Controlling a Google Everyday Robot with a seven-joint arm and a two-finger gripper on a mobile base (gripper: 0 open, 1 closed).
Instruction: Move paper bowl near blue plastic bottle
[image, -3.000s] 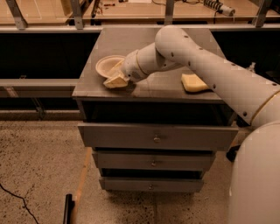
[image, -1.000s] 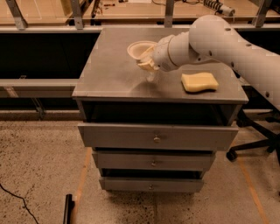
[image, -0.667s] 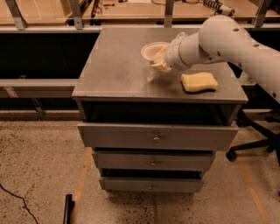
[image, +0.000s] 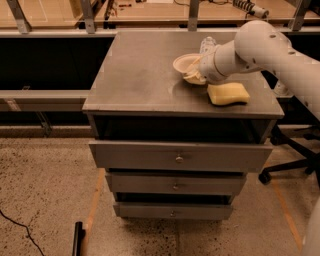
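Now | bowl (image: 183, 63) is being released by gripper (image: 196, 74) jaws | bottle (image: 208, 45) just behind them | sponge (image: 228, 93) beside

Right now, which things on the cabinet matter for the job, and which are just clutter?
Job:
round off-white paper bowl
small pale plastic bottle, just behind the bowl
gripper, letting go of the bowl's near rim

Lying about:
yellow rectangular sponge, front-right of the bowl
grey metal drawer cabinet underneath

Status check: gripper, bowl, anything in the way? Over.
Gripper opening at paper bowl rim, over rear right of cabinet top. Blue plastic bottle just behind bowl, partly hidden by arm. Yellow sponge lies front-right of bowl, not between them.
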